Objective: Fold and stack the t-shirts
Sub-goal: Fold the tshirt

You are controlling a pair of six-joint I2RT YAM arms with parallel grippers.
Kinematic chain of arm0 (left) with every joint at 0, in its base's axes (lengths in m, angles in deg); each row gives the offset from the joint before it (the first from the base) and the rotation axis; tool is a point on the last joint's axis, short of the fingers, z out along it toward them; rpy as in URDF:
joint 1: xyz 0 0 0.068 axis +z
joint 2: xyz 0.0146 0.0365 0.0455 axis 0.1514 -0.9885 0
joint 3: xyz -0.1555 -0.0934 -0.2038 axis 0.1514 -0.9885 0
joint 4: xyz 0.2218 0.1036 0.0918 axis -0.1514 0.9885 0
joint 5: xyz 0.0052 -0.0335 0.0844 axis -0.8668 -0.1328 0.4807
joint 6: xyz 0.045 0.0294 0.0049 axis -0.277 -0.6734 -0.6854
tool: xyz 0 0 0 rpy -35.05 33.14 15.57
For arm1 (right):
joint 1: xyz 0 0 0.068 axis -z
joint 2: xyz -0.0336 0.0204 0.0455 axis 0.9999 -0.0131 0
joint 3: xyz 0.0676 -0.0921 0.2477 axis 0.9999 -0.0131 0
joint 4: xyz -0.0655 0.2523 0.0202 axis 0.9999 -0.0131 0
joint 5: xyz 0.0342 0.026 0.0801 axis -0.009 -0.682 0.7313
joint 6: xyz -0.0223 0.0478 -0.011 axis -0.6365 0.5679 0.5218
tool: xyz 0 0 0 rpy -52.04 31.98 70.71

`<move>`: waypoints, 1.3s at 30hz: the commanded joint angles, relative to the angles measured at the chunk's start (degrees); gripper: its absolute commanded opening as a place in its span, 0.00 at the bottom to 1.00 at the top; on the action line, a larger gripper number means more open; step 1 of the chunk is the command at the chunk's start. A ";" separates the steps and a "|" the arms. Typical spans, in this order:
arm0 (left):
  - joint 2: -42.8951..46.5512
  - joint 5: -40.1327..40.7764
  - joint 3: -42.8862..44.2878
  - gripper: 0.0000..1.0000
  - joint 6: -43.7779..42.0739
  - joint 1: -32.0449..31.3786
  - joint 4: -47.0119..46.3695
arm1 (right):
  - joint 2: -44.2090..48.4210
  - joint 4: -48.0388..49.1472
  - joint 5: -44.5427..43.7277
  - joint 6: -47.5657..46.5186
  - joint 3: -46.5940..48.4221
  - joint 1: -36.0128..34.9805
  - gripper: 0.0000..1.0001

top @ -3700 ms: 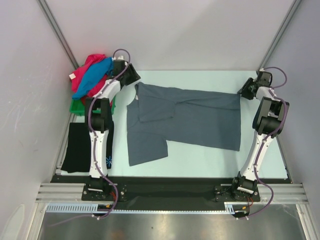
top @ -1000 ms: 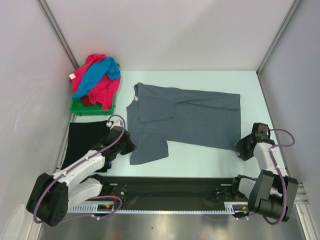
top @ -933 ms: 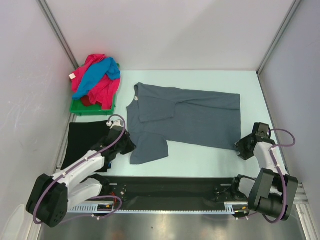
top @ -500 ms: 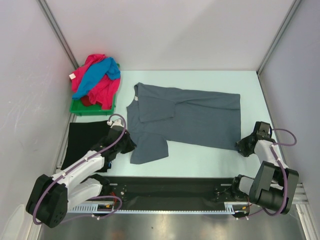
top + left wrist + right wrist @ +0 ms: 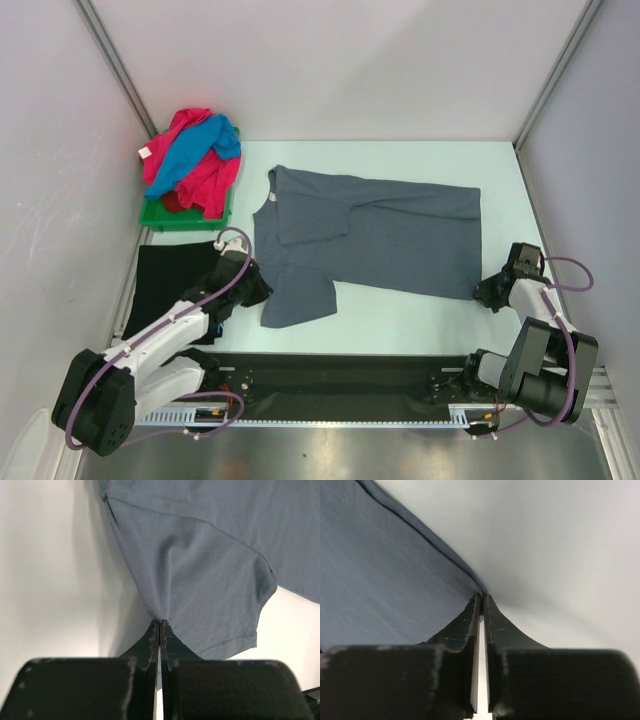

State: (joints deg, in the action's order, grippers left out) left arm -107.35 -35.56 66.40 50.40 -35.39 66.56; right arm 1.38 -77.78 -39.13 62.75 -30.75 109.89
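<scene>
From above, the grey t-shirt (image 5: 380, 240) is lying spread across the pale table (image 5: 400, 320), collar to the left and hem to the right. The left gripper (image 5: 258, 293) is sitting at its near-left edge and the right gripper (image 5: 487, 292) at its near-right corner. If the two arms lift unevenly, the limp cloth will likely sag or twist and the fold will come out crooked. A black t-shirt (image 5: 160, 290) is lying flat at the left, and the pink and blue t-shirts (image 5: 190, 160) are heaping over the green tray (image 5: 160, 215).

In the left wrist view, the left gripper (image 5: 159, 625) is pressing its jaws fully together, nipping the sleeve's edge, with soft creases fanning from the tips. So thin a bite could slip free under tension. The knit is looking matte and fine, with a stitched, curved hem.

In the right wrist view, the right gripper (image 5: 482, 600) is showing only a hairline slit between its jaws, catching the very corner of the grey t-shirt (image 5: 380, 565). That corner could pull out. Double stitching is running along the straight hem.
</scene>
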 commanded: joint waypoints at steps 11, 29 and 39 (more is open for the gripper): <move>2.24 3.21 8.97 0.00 -0.51 -0.31 0.06 | -1.64 -4.90 -0.42 -6.51 9.23 0.10 0.00; -25.35 1.46 41.76 0.00 -6.40 6.46 -2.93 | -22.38 1.87 0.19 -10.03 29.80 -3.07 0.00; -34.50 -2.41 48.97 0.00 -6.40 10.76 -3.72 | -30.65 2.93 4.32 -11.78 36.84 -2.10 0.00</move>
State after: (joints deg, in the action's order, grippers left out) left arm -140.72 -36.11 111.38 45.22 -25.75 64.79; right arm -27.97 -76.66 -36.34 52.63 2.15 107.49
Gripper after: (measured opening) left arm 0.008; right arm 0.011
